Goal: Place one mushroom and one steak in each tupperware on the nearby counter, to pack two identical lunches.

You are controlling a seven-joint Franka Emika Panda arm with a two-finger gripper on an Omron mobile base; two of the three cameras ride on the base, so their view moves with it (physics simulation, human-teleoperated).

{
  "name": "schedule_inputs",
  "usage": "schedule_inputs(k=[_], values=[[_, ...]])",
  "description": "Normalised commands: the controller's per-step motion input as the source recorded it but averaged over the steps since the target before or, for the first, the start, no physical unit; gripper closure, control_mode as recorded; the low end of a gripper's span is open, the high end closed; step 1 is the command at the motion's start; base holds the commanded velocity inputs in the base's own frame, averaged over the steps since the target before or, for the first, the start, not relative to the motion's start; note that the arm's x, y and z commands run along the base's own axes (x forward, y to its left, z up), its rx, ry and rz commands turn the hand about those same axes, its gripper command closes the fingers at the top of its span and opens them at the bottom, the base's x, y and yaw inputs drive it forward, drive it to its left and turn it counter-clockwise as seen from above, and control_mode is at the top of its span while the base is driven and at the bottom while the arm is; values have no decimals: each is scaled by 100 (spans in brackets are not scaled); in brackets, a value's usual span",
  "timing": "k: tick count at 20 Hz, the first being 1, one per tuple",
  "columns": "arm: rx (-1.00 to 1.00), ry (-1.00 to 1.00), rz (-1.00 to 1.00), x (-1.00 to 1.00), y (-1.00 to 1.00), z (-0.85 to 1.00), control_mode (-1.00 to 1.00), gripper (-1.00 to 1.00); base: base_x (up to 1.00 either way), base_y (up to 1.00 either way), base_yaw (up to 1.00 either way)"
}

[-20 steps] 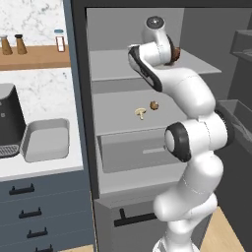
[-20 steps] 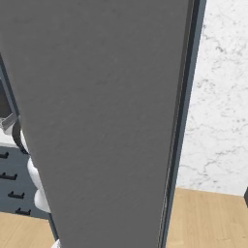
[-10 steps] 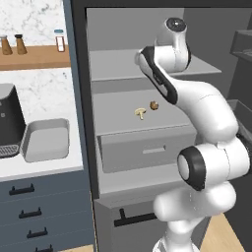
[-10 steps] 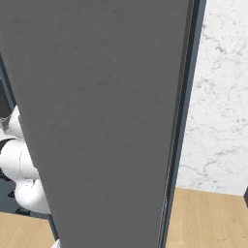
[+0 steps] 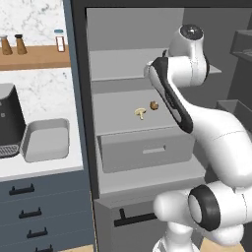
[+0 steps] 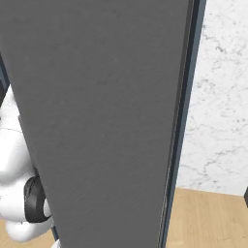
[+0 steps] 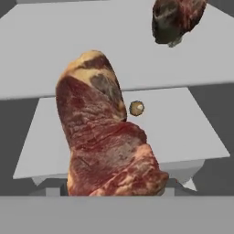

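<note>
- Red marbled meat: two steaks show in the hand view. One steak [image 7: 109,141] is large and stands close in front of the hand, and it hides the finger tips. A second steak [image 7: 176,19] lies farther away, on the upper shelf.
- Whether the hand grips the near steak I cannot tell, because the fingers are covered by the meat.
- Two mushrooms sit on the middle fridge shelf in the left base view: a pale mushroom [image 5: 141,112] and a brown mushroom [image 5: 154,105] just beside it. In the hand view one small mushroom [image 7: 136,108] shows beyond the near steak.
- One tupperware [image 5: 46,141] stands on the counter [image 5: 42,170], well apart from the hand, next to one coffee machine [image 5: 11,123].
- Three small bottles [image 5: 19,44] stand on the wooden shelf [image 5: 32,58].
</note>
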Motion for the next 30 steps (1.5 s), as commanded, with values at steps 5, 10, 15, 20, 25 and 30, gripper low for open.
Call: schedule_inputs(k=[5, 10, 15, 20, 25, 30], values=[[-1, 1, 0, -100, -18, -71, -100, 100, 0, 0, 0], [-4, 9, 0, -100, -1, -46, -100, 100, 0, 0, 0], [-9, 11, 0, -78, -8, -82, -100, 100, 0, 0, 0], [-2, 7, 0, -32, -7, -35, -100, 100, 0, 0, 0], [0, 2, 0, -4, 3, -9, -100, 100, 0, 0, 0], [0, 0, 0, -26, 0, -10, 100, 100, -36, 0, 0]])
